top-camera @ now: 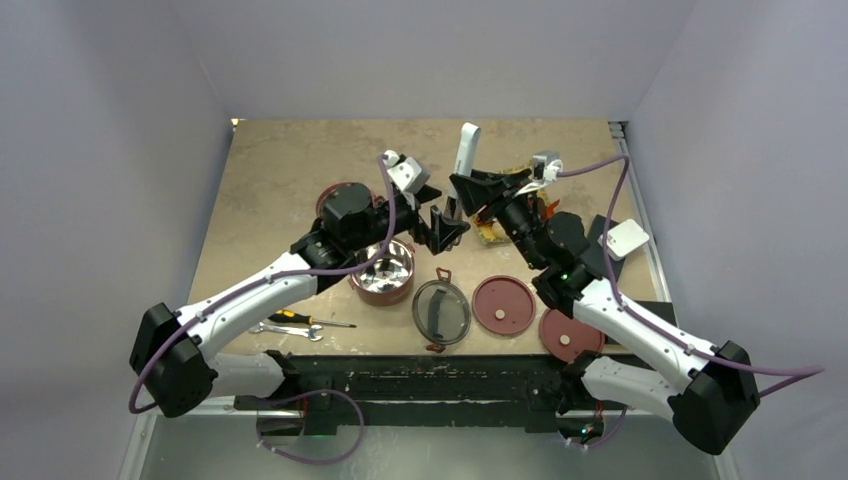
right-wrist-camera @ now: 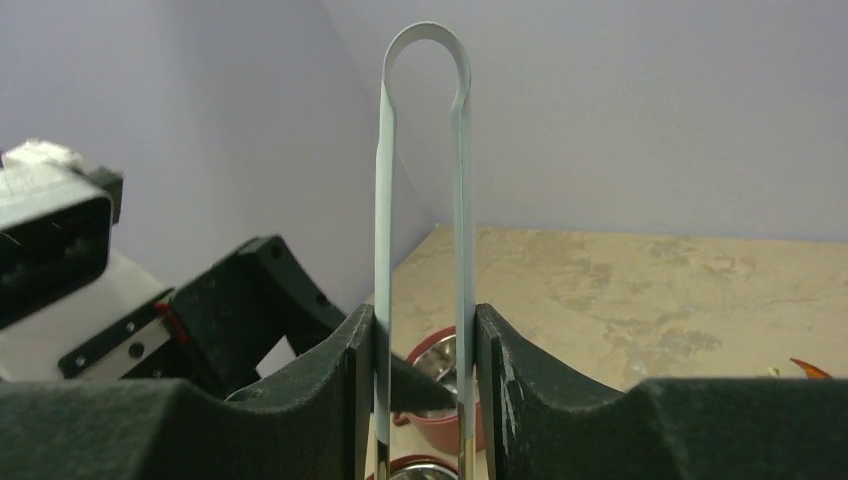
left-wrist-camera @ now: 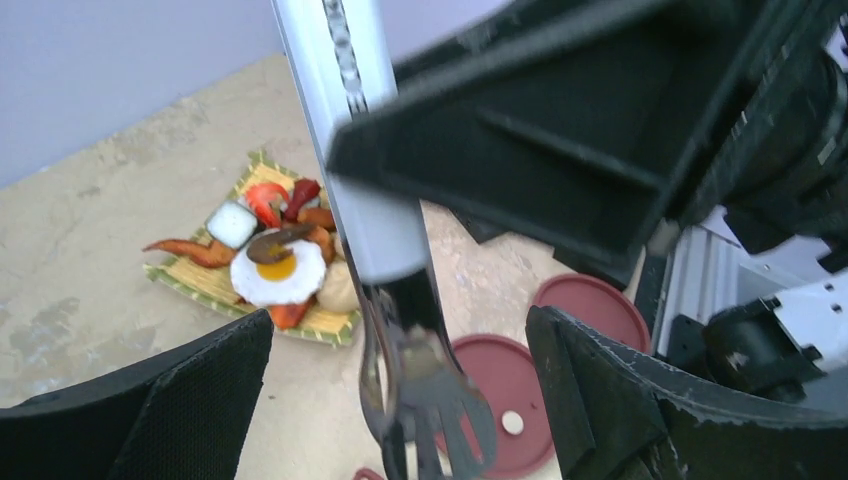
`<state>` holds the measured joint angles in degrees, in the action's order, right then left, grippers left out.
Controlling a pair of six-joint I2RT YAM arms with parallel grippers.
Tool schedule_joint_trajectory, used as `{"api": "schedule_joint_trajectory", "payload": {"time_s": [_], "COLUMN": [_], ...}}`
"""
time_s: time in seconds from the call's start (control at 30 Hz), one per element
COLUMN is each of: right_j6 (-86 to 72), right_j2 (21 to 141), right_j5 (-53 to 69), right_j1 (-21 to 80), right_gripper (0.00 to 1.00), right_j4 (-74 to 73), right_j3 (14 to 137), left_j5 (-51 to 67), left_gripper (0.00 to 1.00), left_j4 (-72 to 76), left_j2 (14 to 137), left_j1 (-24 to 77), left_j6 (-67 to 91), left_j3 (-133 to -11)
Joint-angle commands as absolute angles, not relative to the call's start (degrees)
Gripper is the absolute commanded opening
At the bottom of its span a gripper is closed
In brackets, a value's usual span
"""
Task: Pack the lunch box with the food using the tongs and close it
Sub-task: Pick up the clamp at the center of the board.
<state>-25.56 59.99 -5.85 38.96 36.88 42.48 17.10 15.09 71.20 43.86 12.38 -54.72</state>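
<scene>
Now: slim shiny U-bent tongs (right-wrist-camera: 384, 220) pinched in right hand (right-wrist-camera: 424, 332); left hand (left-wrist-camera: 400, 320) spread.

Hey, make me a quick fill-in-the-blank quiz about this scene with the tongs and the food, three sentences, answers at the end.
The right gripper holds the tongs with their looped end pointing ___.
The left gripper stands ___, holding nothing.
The fried egg lies on a woven mat coloured ___.
Answers: up; open; yellow.
</scene>
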Motion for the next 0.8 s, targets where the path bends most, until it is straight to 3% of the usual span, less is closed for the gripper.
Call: {"api": "schedule_joint_trajectory", "payload": {"time_s": [0.0, 0.1, 0.33, 0.53, 0.63, 0.77], "right_j6": [-27.75, -28.65, -30.0, -32.83, -33.78, -34.45], "right_j2": [58.35, 57.57, 56.6, 56.61, 56.7, 56.84], "right_j5": [-4.08, -3.71, -4.03, -3.92, -3.21, -5.2], "right_j1": [39.54, 39.55, 39.55, 39.49, 39.51, 39.44], "right_gripper": [0.37, 0.38, 0.43, 0.61, 0.67, 0.71], "right_j4": [38.75, 37.64, 30.22, 19.51, 16.95, 15.54], "right_j3": [41.97, 41.82, 43.26, 46.41, 47.83, 48.21], "left_j5": [14.15, 14.06, 13.77, 14.33, 14.02, 12.17], "left_gripper": [0.99, 0.86, 0.4, 0.09, 0.0, 0.0], "left_j4": [18.81, 17.0, 12.26, 11.03, 11.16, 10.33], "left_j2": [74.67, 77.11, 77.87, 74.91, 74.14, 74.49], "left_j1": [45.29, 46.3, 47.47, 48.03, 48.0, 48.11], "left_j6": [9.68, 7.2, 1.09, -2.8, -2.61, -2.63], "left_j3": [-59.24, -61.12, -61.36, -57.31, -55.61, -55.49]}}
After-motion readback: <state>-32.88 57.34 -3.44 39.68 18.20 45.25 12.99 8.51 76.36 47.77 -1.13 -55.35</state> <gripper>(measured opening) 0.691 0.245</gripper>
